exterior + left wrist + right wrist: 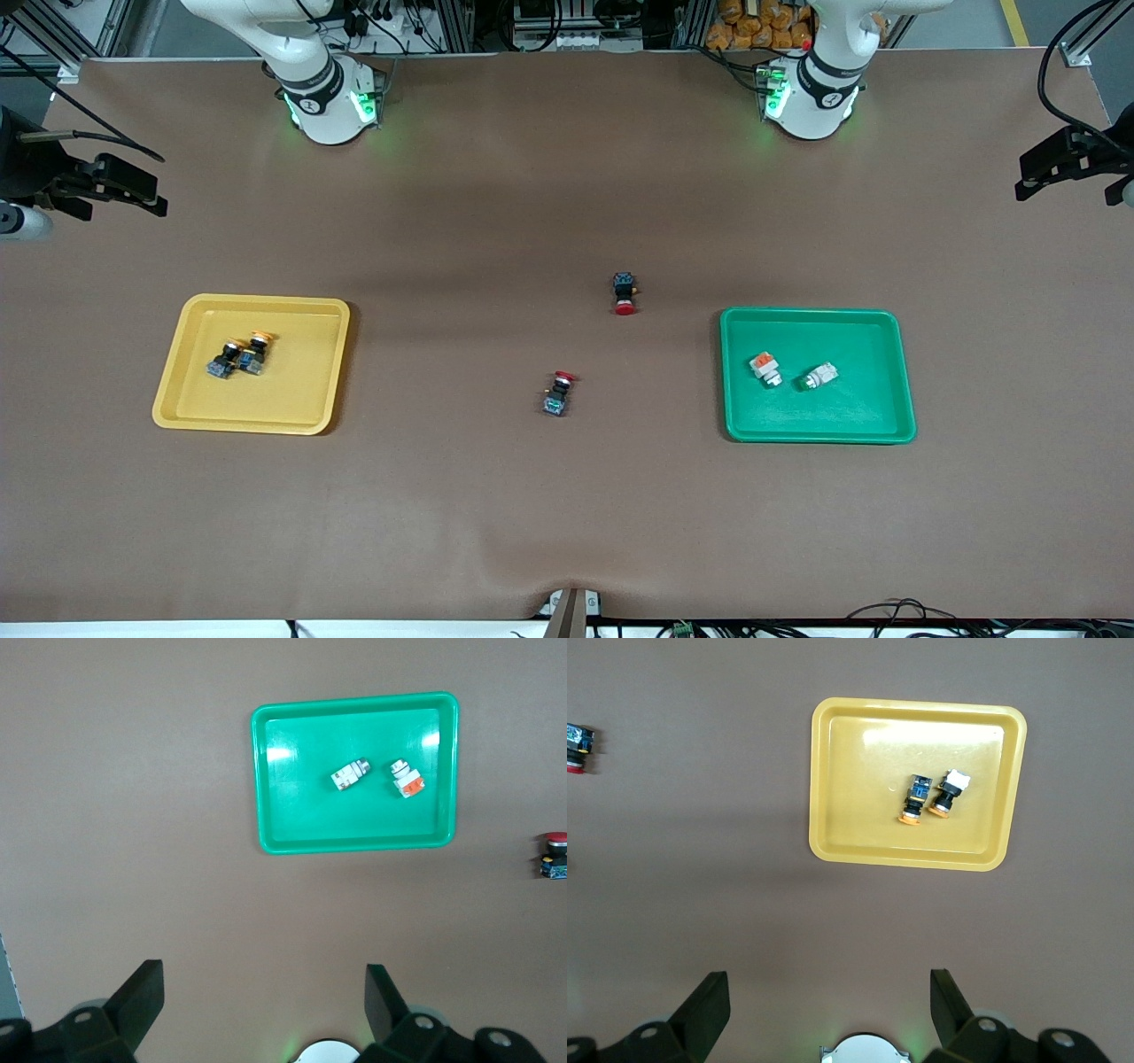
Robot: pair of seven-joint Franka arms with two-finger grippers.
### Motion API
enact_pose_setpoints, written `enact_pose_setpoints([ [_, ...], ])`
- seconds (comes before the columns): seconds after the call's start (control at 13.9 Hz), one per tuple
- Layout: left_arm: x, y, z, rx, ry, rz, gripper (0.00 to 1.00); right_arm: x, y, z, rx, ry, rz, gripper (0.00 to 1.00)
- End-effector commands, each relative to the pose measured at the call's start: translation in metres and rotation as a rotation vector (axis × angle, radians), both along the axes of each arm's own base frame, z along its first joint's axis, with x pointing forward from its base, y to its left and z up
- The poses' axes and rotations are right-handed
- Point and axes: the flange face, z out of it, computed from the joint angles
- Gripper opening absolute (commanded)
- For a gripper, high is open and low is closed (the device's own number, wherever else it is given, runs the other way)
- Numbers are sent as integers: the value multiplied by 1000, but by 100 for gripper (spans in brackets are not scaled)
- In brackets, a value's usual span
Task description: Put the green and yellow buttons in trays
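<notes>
The yellow tray (292,390) lies toward the right arm's end and holds two yellow-capped buttons (257,350) (223,361) side by side. It also shows in the right wrist view (850,797) with both buttons (915,799) (948,793). The green tray (850,408) lies toward the left arm's end and holds two white-bodied buttons, one with an orange block (765,368), one plain (817,377). It also shows in the left wrist view (301,806). My left gripper (264,997) and right gripper (829,1001) are open and empty, high over bare table near their bases, at the side edges of the front view.
Two red-capped switches lie on the brown table between the trays: one (625,292) nearer the bases, one (558,392) nearer the front camera. My black grippers hang at the table's two ends.
</notes>
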Motion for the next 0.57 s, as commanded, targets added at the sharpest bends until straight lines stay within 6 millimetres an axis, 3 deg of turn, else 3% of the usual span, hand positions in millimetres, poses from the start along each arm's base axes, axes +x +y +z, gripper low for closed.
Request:
enact_pose_setpoints([
  [0.0,0,0,7,-46,-2,50,100,-1,1,0,-19,7,-4,100],
  [0.5,0,-2,6,-49,1,46,100,-2,-1,-2,-19,11,-9,100],
])
